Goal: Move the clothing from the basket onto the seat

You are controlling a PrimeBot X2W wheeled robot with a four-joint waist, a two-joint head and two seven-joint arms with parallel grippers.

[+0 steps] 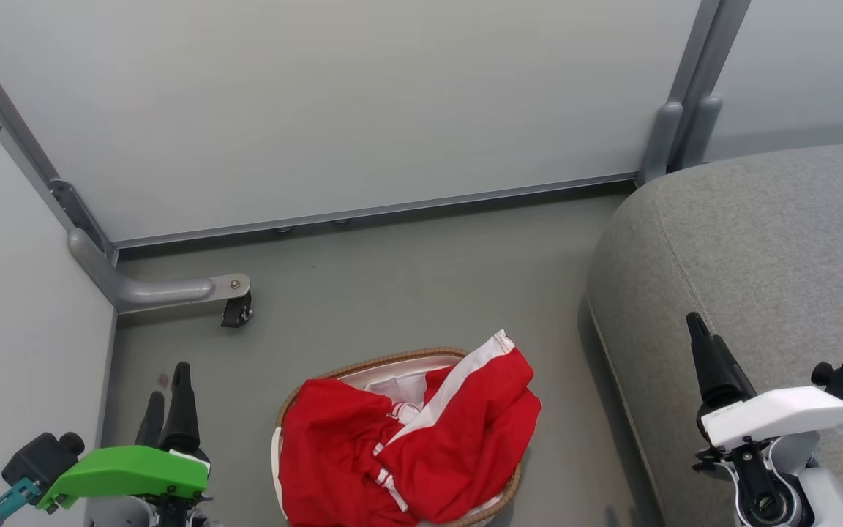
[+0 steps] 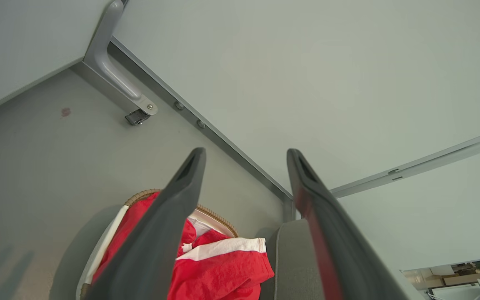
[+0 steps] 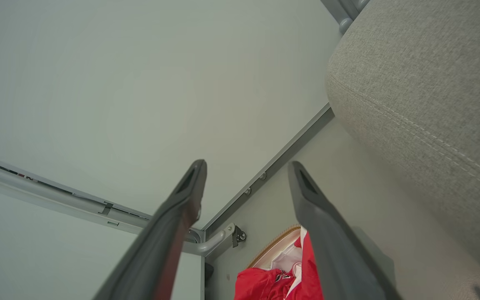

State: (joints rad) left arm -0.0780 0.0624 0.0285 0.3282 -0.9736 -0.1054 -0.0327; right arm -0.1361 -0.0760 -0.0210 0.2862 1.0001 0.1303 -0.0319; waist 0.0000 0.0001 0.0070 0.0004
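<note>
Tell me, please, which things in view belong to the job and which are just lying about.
Job: clothing, heaped in the basket; seat; left gripper and right gripper, both open and empty.
Lying about: partition panels; metal foot with its caster; reddish spot on the floor.

"What colour is the clothing (image 1: 458,439)?"

"Bright red, with white stripes and trim. The basket (image 1: 385,359) has a brown woven rim and a white liner (image 1: 396,378)."

"And the seat (image 1: 758,256)?"

"Grey fabric, pale stitched seam. The floor (image 1: 407,278) is dull grey, the wall (image 1: 356,110) pale."

"The left claw (image 1: 169,380) and right claw (image 1: 703,328)?"

"Both dark. A green cover (image 1: 129,468) behind the left, a white cover (image 1: 780,413) behind the right."
</note>
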